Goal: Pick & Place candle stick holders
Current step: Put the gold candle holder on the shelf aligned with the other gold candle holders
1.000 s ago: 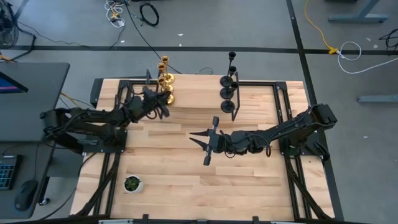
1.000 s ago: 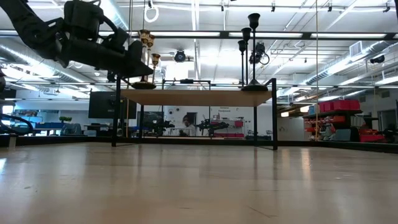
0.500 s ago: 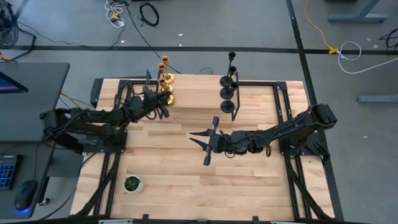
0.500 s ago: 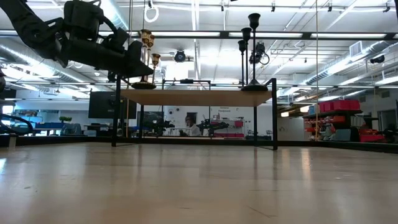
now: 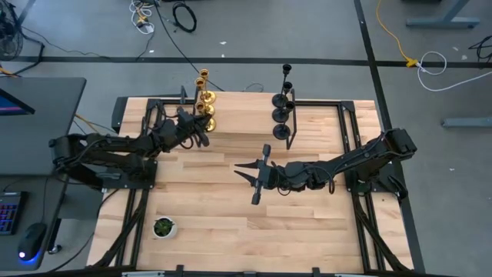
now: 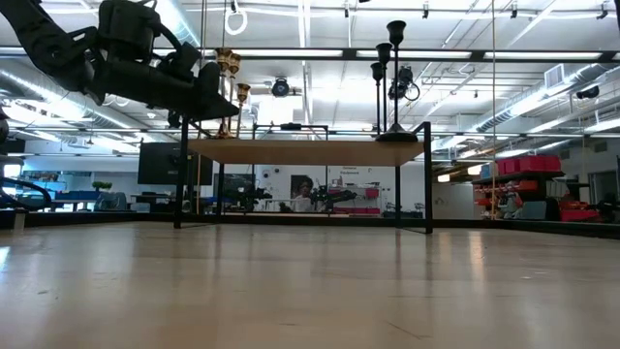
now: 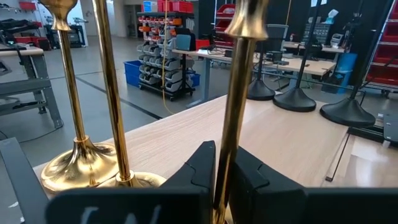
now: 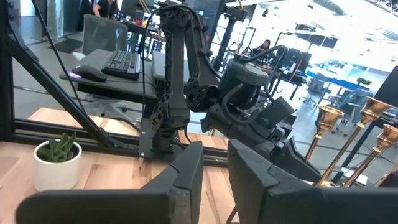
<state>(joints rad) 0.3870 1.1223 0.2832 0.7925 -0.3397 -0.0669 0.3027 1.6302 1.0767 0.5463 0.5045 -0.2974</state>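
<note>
Narrowly parted, left pincer [image 7: 219,180] flanks a gold holder's stem [image 7: 238,112].

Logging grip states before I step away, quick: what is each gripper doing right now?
Left gripper: closed around the stem of a gold candle stick holder.
Right gripper: fingers slightly apart, holding nothing, over mid-table.

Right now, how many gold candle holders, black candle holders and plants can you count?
Gold candle stick holders: 3
Black candle stick holders: 3
Potted plant: 1
Total: 7
</note>
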